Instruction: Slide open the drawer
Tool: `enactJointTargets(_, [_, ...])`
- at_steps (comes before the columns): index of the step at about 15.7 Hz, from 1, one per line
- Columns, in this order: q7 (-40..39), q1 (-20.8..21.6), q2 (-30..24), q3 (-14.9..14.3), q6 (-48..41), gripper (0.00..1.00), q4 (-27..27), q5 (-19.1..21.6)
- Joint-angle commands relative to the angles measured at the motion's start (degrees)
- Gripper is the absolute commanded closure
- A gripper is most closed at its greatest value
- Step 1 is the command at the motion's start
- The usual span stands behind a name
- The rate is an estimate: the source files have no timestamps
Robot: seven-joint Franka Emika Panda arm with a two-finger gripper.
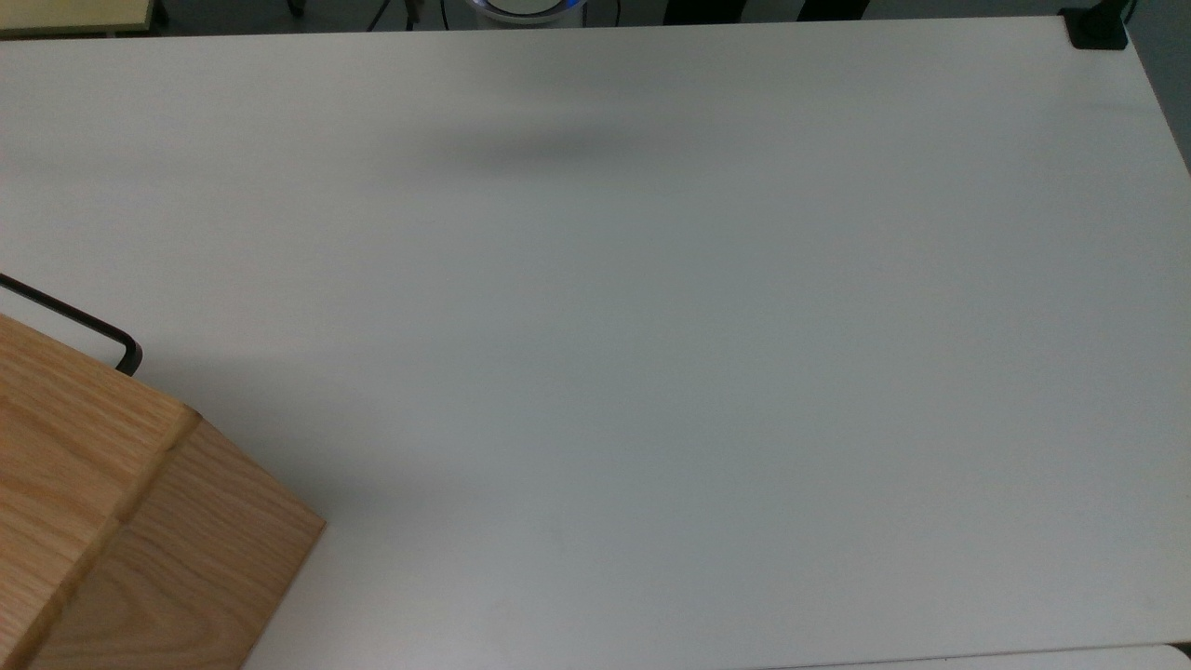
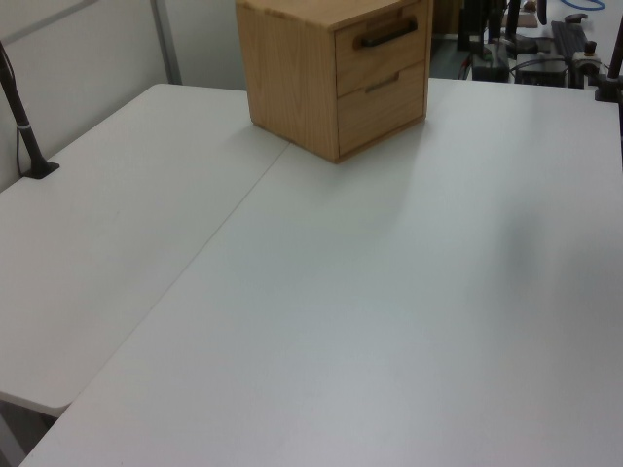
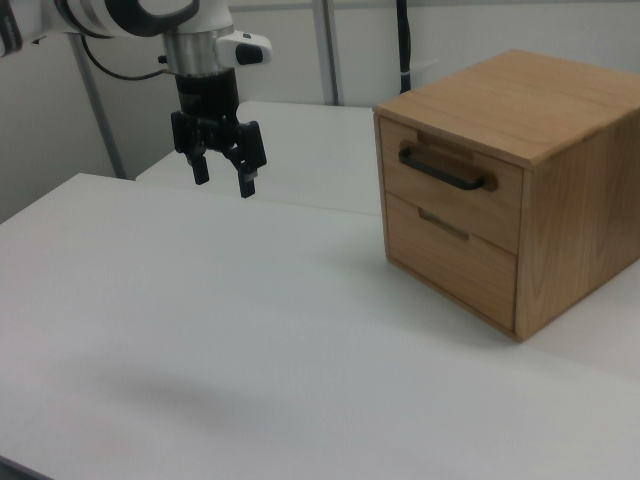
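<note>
The drawer (image 3: 452,178) is the upper one of two in an oak cabinet (image 3: 560,200). Its front lies flush with the cabinet and carries a black bar handle (image 3: 445,170). My gripper (image 3: 224,183) hangs open above the white table, well off to the right view's left of the handle, with nothing between its fingers. In the left view the drawer (image 2: 384,44) and its handle (image 2: 387,36) sit at the top, on the cabinet's right face. In the top view the handle (image 1: 93,326) juts out from the cabinet (image 1: 112,502) at the lower left.
A lower drawer (image 3: 450,255) with a recessed slot sits beneath. The white table (image 1: 651,372) stretches wide between gripper and cabinet. A black clamp (image 1: 1098,33) sits at the top view's far right corner. A black post (image 2: 21,117) stands at the left view's left edge.
</note>
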Motion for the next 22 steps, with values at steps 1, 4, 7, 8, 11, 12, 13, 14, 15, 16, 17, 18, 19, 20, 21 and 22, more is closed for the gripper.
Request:
enactJointTargets(1, [-5.7, -0.2, -0.2, -0.8, 1.1, 0.00, -0.2, -0.3])
enactJointTargets(4, [-5.3, -0.3, -0.2, -0.8, 1.1, 0.00, -0.2, -0.5])
enactJointTargets(7, [-5.8, -0.2, -0.2, -0.6, 1.2, 0.00, -0.2, -0.6])
enactJointTargets(8, [-5.9, -0.5, -0.2, -0.7, 1.3, 0.00, -0.2, -0.3])
enactJointTargets(11, [-5.9, -0.4, -0.2, -0.8, 2.2, 0.00, -0.3, 0.2])
enactJointTargets(12, [-5.9, -0.4, -0.2, -0.8, 2.3, 0.00, -0.3, 0.2])
enactJointTargets(13, [-6.1, -0.5, -0.1, -0.8, 2.3, 0.00, -0.4, 0.3])
enactJointTargets(14, [-7.2, -0.4, 0.1, -0.8, 2.3, 0.00, -0.4, -0.2])
enactJointTargets(15, [-9.6, -0.2, 0.4, -0.7, 2.3, 0.00, -0.5, -0.3])
enactJointTargets(16, [-13.5, -0.1, 0.6, -0.5, 2.2, 0.00, -0.6, -0.5])
enactJointTargets(17, [-18.2, -0.2, 0.6, -0.4, 2.2, 0.00, -0.6, -0.7])
enactJointTargets(18, [-23.6, -0.4, 0.6, -0.5, 2.5, 0.00, -0.6, -1.2])
enactJointTargets(19, [-28.8, -0.6, 0.8, -0.4, 3.5, 0.00, -0.6, -2.4])
enactJointTargets(20, [-32.4, -0.7, 0.8, -0.5, 5.7, 0.00, -0.6, -3.3])
enactJointTargets(21, [-34.6, -0.9, 0.9, -0.7, 8.4, 0.00, -0.7, -3.6])
enactJointTargets(22, [-36.0, -1.6, 1.0, -0.8, 10.8, 0.00, -1.1, -3.7])
